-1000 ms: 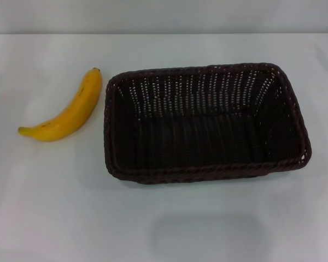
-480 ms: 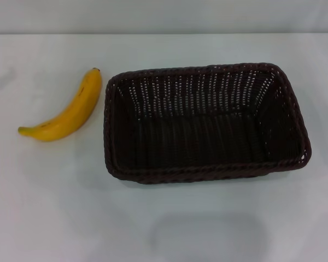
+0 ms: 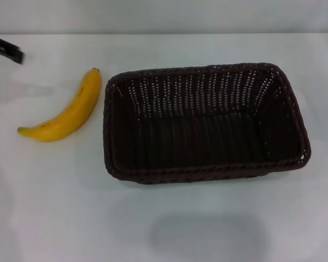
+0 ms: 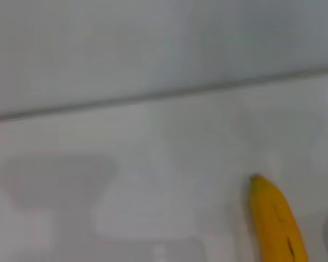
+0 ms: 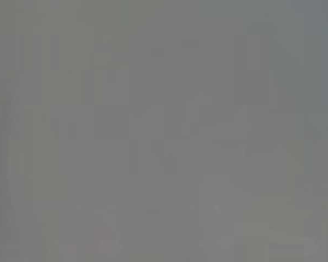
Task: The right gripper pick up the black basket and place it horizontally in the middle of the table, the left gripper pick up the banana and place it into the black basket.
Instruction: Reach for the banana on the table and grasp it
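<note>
The black basket point(image 3: 205, 123) lies lengthwise across the middle of the white table point(image 3: 71, 207), open side up and empty. The yellow banana point(image 3: 65, 112) lies on the table just left of the basket, apart from it; its end also shows in the left wrist view point(image 4: 276, 221). My left gripper point(image 3: 4, 49) just enters the head view at the far left edge, behind and to the left of the banana, with only a black tip showing. My right gripper is out of view, and the right wrist view shows only plain grey.
The table's far edge point(image 3: 164, 34) meets a pale wall. A faint shadow lies on the table in front of the basket point(image 3: 208, 237).
The black tip of my left gripper has come into the head view at the far left edge. The banana and the basket have not moved.
</note>
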Motion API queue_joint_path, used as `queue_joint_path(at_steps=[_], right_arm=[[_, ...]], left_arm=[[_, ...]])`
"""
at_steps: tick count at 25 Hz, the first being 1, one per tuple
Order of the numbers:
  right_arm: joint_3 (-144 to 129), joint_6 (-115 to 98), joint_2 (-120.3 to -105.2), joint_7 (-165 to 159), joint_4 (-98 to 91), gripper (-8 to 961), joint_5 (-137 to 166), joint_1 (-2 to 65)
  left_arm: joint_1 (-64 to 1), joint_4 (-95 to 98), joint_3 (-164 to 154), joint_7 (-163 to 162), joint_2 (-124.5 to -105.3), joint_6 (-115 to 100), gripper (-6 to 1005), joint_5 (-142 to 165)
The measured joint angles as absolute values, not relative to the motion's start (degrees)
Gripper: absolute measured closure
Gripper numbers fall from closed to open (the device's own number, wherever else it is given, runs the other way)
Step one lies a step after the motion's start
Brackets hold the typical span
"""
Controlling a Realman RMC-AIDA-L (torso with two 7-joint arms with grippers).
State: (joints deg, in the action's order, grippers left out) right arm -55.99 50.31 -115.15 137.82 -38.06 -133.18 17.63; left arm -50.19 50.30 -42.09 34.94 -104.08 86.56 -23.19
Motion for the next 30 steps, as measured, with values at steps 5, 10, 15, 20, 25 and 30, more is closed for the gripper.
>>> queue_joint_path(at_steps=[5,10,15,20,25,30], right_arm=[[-54.88,51.39,-115.14,139.2,-34.46,431,-133.4,17.96],[-54.57,51.57,-115.13,140.27,-33.05,427,-133.57,17.96],[-54.32,51.58,-115.13,140.34,-32.29,424,-133.64,17.93],[-54.31,51.46,-115.14,140.36,-31.94,420,-133.6,17.93],[-54.32,51.55,-115.14,140.39,-31.72,417,-133.44,17.74],[-54.32,51.59,-115.14,140.41,-30.7,413,-133.41,17.81]], left_arm=[[-52.37,47.11,-45.51,35.21,-108.17,81.39,188,-19.76],[-53.24,42.63,-47.09,33.86,-110.36,77.6,190,-19.33],[-52.72,40.6,-47.12,33.36,-112.43,75.18,192,-19.35],[-50.99,40.06,-47.12,32.96,-113.97,73.7,194,-20.34],[-50.16,39.23,-47.17,32.95,-114.68,72.59,197,-20.5],[-49.7,38.38,-47.24,33.29,-115.38,70.32,199,-20.36]])
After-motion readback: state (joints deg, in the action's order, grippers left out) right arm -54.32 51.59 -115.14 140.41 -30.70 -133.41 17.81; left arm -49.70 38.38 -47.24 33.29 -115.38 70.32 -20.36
